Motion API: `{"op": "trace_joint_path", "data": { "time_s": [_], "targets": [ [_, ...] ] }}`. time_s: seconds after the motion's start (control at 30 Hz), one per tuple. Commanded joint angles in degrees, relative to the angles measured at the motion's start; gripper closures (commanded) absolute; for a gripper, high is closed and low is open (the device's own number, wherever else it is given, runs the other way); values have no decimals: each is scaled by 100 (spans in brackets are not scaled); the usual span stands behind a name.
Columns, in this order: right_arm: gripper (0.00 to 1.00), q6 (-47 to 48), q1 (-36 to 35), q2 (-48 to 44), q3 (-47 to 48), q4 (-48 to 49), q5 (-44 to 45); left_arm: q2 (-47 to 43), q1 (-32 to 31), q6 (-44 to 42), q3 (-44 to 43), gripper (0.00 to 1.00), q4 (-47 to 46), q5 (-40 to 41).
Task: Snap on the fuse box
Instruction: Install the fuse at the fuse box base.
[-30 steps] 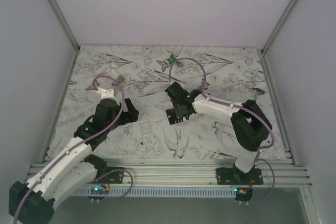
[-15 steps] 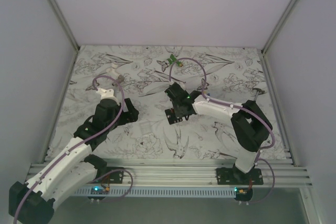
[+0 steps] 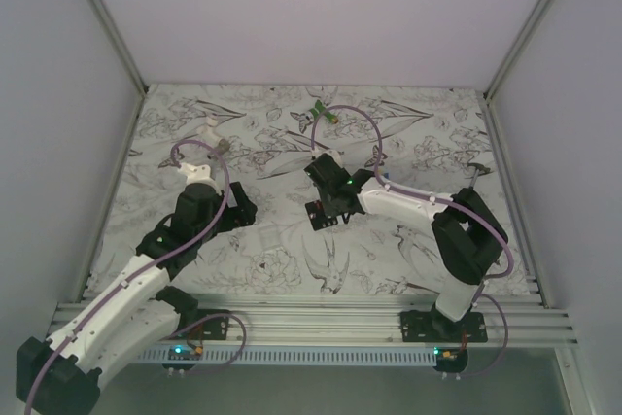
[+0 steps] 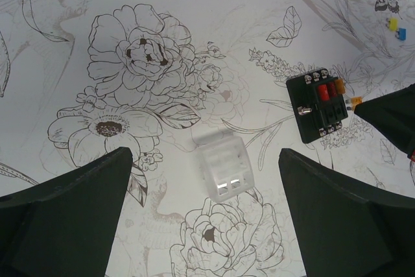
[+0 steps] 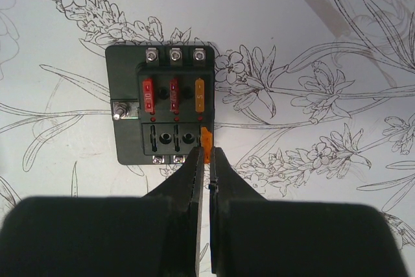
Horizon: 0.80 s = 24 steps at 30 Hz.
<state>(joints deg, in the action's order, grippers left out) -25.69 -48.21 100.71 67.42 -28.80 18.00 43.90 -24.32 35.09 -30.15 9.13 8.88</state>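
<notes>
Beside the square black fuse box [image 5: 126, 82], fingers [image 5: 187, 183] pinch an orange fuse [image 5: 207, 139].

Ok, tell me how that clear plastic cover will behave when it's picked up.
The clear cover looks like a thin hollow shell, so probably light, and it may flex if squeezed. Its smooth walls could slip in a grip. Boxy and lying flat on the table, it seems unlikely to roll.
</notes>
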Motion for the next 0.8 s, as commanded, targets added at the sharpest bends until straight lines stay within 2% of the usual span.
{"op": "trace_joint_path", "data": {
  "time_s": [0.0,0.77],
  "targets": [
    [100,42,-32,-16,-9,65,114,-90,41,8,-114,0,125,-45],
    [100,69,-63,378,158,-232,-76,-81,41,10,-114,0,123,-44]
  ]
}}
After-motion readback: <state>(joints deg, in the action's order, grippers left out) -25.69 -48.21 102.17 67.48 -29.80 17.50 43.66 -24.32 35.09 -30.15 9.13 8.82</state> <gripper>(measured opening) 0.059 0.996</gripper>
